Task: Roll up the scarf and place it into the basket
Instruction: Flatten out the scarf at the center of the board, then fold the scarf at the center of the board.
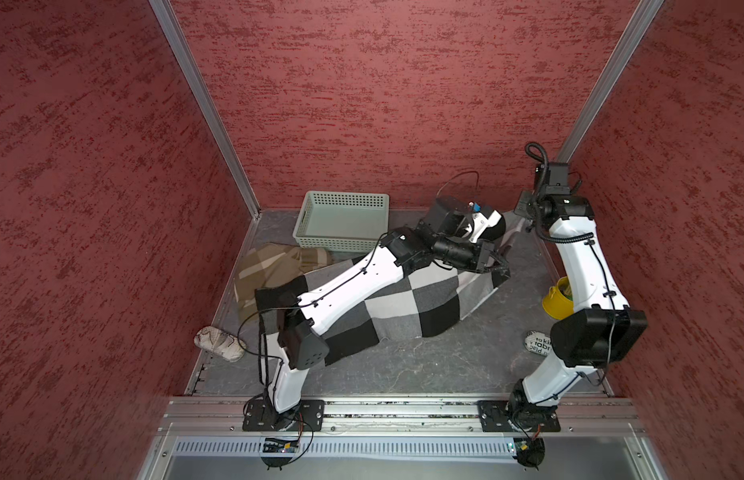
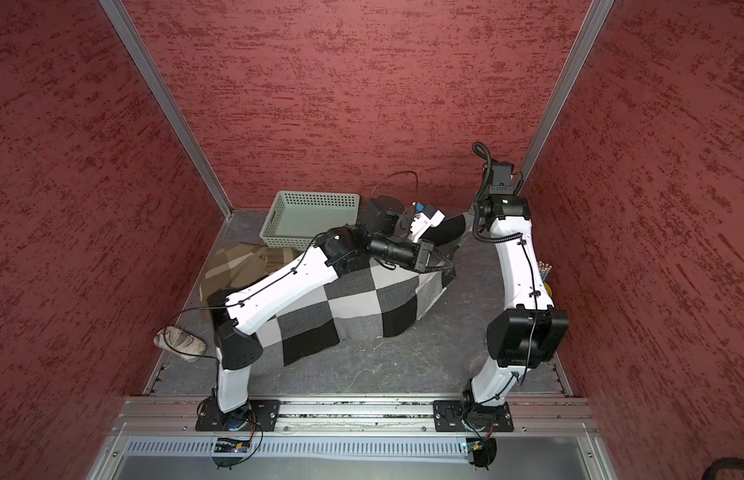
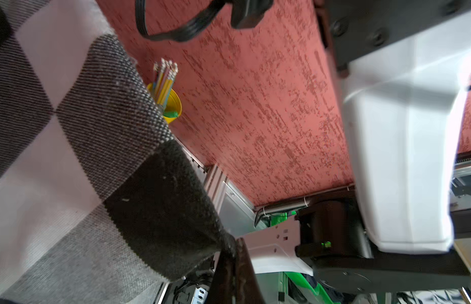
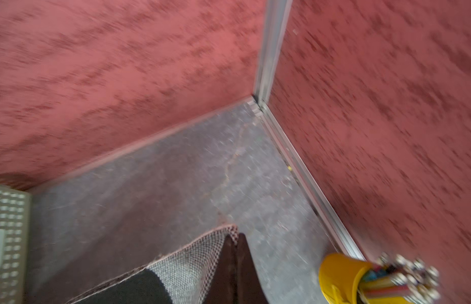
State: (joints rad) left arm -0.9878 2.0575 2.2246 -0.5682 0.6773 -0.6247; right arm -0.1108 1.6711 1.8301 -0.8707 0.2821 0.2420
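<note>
Your open lane is the bare table (image 1: pixel 437 370) in front of the scarf (image 1: pixel 407 307); the bucket (image 1: pixel 555 305) crowds the right side, a folded cloth (image 1: pixel 274 266) sits just before the basket (image 1: pixel 341 220).

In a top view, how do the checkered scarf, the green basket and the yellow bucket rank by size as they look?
1. checkered scarf
2. green basket
3. yellow bucket, partly hidden behind the right arm

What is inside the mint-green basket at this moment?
Nothing visible: in both top views the basket shows only its bare solid bottom. The left arm covers its near corner, so that bit cannot be checked. The scarf is wholly outside it.
</note>
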